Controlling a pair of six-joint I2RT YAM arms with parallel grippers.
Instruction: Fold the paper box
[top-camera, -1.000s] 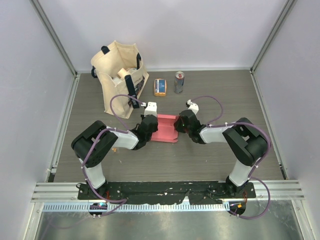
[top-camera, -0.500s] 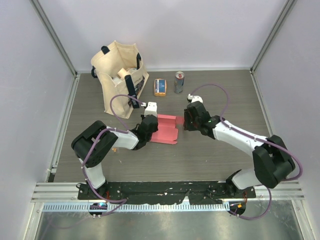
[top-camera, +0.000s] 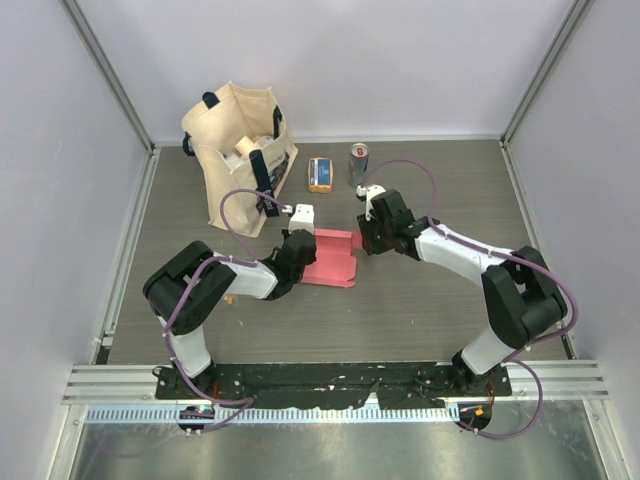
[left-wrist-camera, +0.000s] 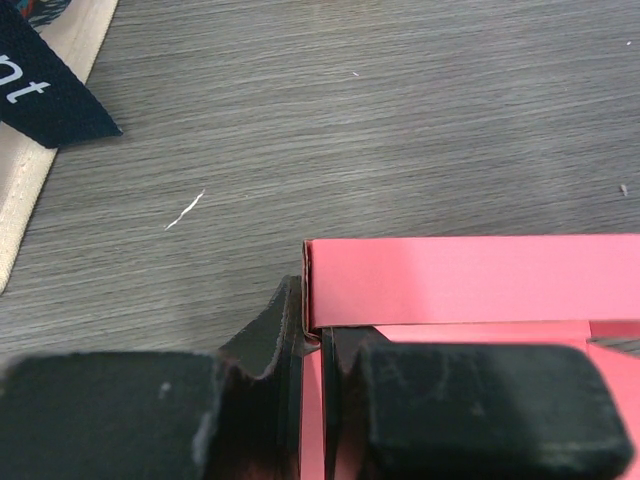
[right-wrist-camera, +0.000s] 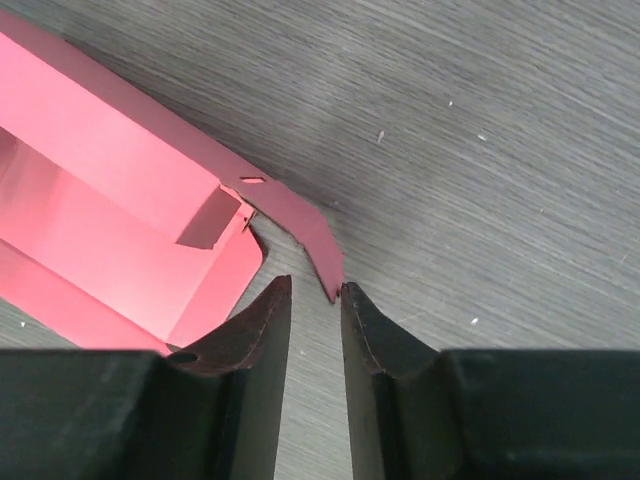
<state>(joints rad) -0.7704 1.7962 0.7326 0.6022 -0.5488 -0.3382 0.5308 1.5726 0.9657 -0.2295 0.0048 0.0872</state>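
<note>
Clamps the paper box (top-camera: 330, 262) at its left end with the left gripper (left-wrist-camera: 312, 335). Keeps right gripper (right-wrist-camera: 315, 290) fingers apart, gap lined up on the far-right end flap (right-wrist-camera: 300, 222) tip.

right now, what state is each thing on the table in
pinkish-red card box, partly folded, end flap open
left fingers, shut on the box's wall
right fingers, open, flap tip at their gap
beige cloth tote bag, upright, top open
silver metal can, upright
orange-and-blue packet, lying flat
</note>
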